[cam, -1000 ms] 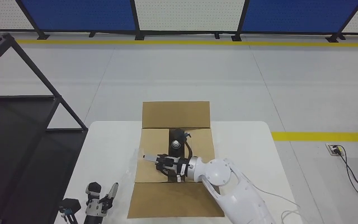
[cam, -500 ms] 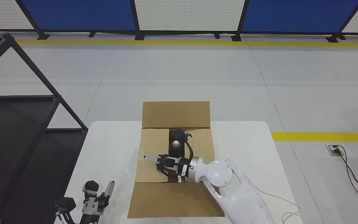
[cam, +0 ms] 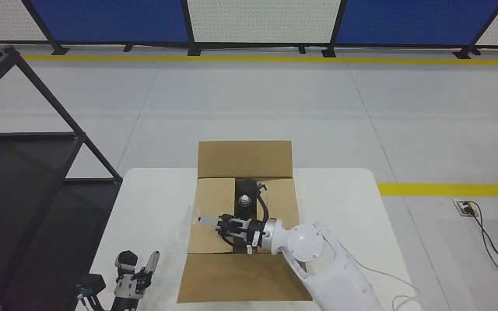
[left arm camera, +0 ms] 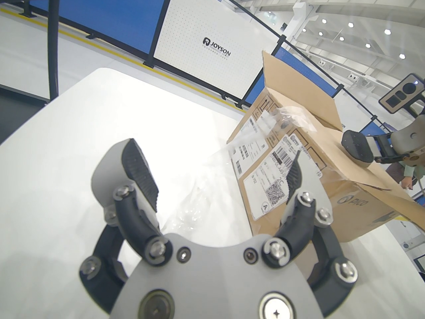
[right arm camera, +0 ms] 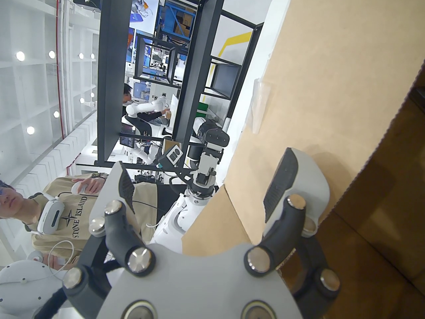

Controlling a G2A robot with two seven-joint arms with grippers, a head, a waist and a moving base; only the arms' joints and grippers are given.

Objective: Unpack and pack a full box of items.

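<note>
An open cardboard box [cam: 244, 158] stands mid-table with its far and near flaps folded out and its left and right flaps lying inward. Inside it, toward the far end, sits a black item [cam: 247, 193]. My right gripper [cam: 208, 220] hangs open over the box's left flap; in the right wrist view the right gripper [right arm camera: 204, 162] has the flap's cardboard edge [right arm camera: 332, 67] between its spread fingers, which do not pinch it. My left gripper [cam: 142, 260] is low at the table's near left corner, and in its wrist view the left gripper [left arm camera: 214, 154] is open and holds nothing, facing the labelled side of the box [left arm camera: 352, 180].
Clear plastic film [left arm camera: 199, 194] lies on the white table [cam: 148, 210] against the box's left side, and some drapes over the flap. A black metal rack [cam: 39, 194] stands off the table's left edge. Bare tabletop stretches left and right of the box.
My left gripper has stayed at the table's near left corner. The right gripper has edged slightly left over the box flap.
</note>
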